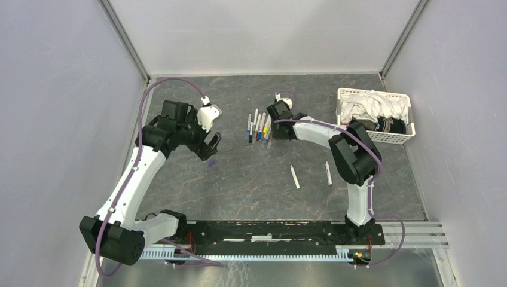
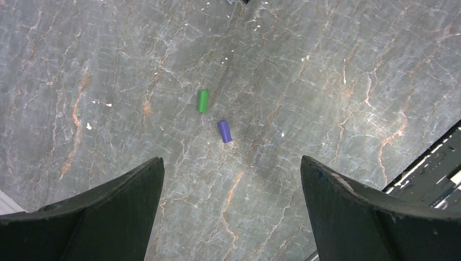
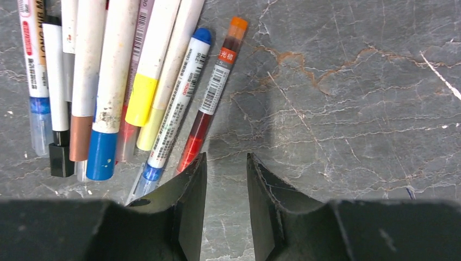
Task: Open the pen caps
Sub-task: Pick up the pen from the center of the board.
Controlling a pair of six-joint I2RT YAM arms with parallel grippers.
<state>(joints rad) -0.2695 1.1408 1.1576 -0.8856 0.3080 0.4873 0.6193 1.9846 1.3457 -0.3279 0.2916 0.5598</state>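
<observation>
Several capped pens [image 3: 163,81] lie side by side in a bundle, also seen from the top view [image 1: 259,127]. Their caps, among them blue [image 3: 101,155], yellow [image 3: 140,100] and black [image 3: 61,157], point toward my right gripper [image 3: 226,155]. That gripper is narrowly open and empty, just right of a red pen [image 3: 212,98], low over the table. My left gripper [image 2: 231,159] is wide open and empty above the table. A loose green cap [image 2: 203,100] and a purple cap [image 2: 224,131] lie beyond its tips. Two more pens [image 1: 295,177] [image 1: 328,173] lie apart at mid-table.
A white basket [image 1: 342,113] holding cloth stands at the back right. The arms' base rail [image 1: 269,230] runs along the near edge. Walls enclose the table on the left, back and right.
</observation>
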